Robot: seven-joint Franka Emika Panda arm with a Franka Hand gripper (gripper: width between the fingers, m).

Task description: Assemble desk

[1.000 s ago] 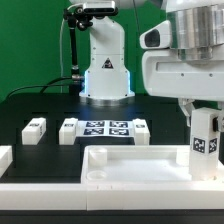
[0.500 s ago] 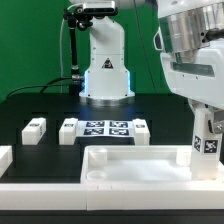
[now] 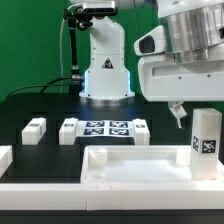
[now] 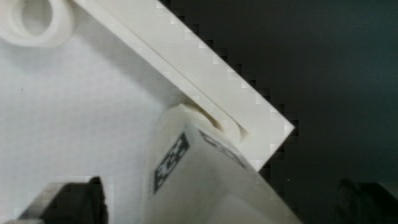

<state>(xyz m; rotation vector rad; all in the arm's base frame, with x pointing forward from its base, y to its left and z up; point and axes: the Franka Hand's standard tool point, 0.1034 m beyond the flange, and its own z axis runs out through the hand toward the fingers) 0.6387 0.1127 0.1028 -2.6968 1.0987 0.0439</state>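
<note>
Standing up straight at one corner of the tabletop [image 3: 130, 166], on the exterior view's right, is a leg [image 3: 206, 135]. It has a black-and-white tag on its side. In the wrist view, its lower end sits at a round socket [image 4: 210, 118] in that corner.

The gripper [image 4: 210, 208] hangs over the leg. Its jaws are wide open. The two dark fingers [image 4: 71, 200] are on either side of the leg, with a gap between each one and the leg. It holds nothing.

The tabletop lies flat at the front of the black table [image 3: 40, 105]. Behind it lies the marker board [image 3: 104, 128]. A second leg [image 3: 35, 128] lies on the table, well apart, toward the exterior view's left. The arm's white base [image 3: 105, 70] stands at the back.
</note>
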